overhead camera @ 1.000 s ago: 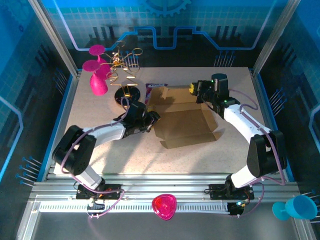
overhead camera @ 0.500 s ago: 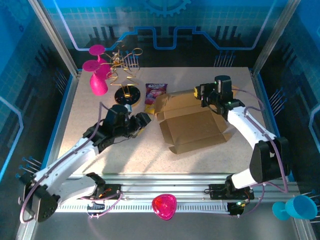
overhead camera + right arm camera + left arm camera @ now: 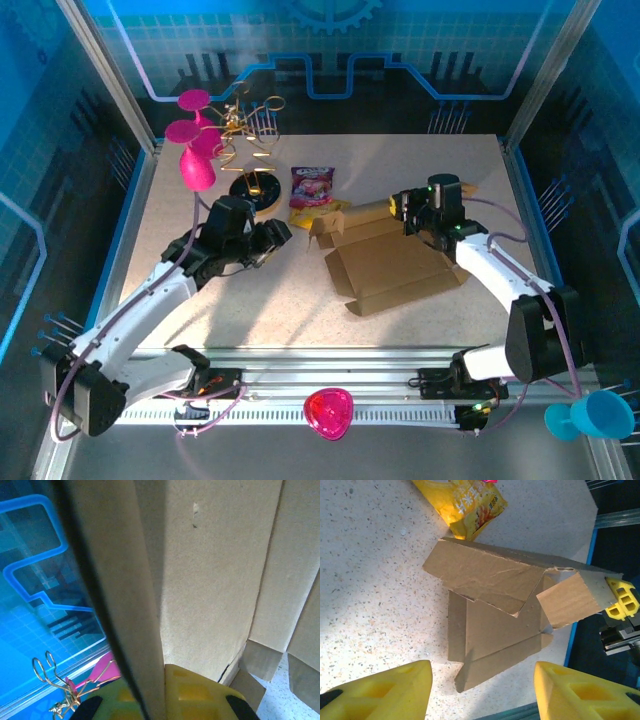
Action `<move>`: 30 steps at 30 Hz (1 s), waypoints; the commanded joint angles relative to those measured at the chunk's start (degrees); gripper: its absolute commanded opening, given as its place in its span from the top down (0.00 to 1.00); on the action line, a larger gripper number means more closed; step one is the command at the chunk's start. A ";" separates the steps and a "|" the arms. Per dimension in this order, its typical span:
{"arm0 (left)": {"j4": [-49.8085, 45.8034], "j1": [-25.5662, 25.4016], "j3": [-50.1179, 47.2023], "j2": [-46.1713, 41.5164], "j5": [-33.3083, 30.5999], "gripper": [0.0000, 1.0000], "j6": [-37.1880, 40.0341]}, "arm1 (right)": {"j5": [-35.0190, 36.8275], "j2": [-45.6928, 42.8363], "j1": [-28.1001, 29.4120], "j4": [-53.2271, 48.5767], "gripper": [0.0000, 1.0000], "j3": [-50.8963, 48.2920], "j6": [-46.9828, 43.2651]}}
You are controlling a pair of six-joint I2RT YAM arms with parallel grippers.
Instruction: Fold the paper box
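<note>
Robot at work on a mailer: the right hand (image 3: 400,206) is clenching the far-right end of the paper box (image 3: 395,268). The box is lying right of centre on the bench (image 3: 280,315), with its brown base panel flat on the speckled surface and its long far flap (image 3: 485,572) lifted off it. That arm's wrist camera is showing the cardboard edge running down between the yellow pads (image 3: 200,690). The pinch therefore appears to be what is keeping the flap raised and leaning in over the base rather than falling flat. The left hand (image 3: 272,236) is hovering released to the left of the box and apart from it. Its yellow fingers (image 3: 385,690) are spread wide with nothing between them and are pointing toward the near-left side of the cardboard. It looks to be lining up to press or tuck a side panel while its partner is steadying the sheet. Two snack packets (image 3: 312,186), one pink and one yellow, are lying just beside the box's far-left corner, and whether they are touching it is not clear. They are close enough that they could be nudged as the flap is coming over. The fold looks only partly made, with no wall yet standing square and a short tab at the right end hanging loose.
</note>
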 commanded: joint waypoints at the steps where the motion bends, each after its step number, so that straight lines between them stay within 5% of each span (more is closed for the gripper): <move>1: -3.04 0.36 5.26 3.69 -0.33 0.45 7.07 | 0.68 0.63 0.26 -0.93 1.00 -1.19 0.97; 12: -13.48 -0.47 19.49 15.60 -5.28 0.46 22.93 | -1.31 0.22 -0.58 -12.74 1.00 5.88 -3.54; 19: -11.76 -0.56 14.99 10.35 -5.39 0.46 18.37 | -0.56 -4.73 -0.92 -26.01 1.00 10.81 -8.89; 30: -10.69 -0.48 10.63 6.02 -4.87 0.46 13.79 | -0.96 2.46 4.54 -16.08 1.00 8.62 -1.47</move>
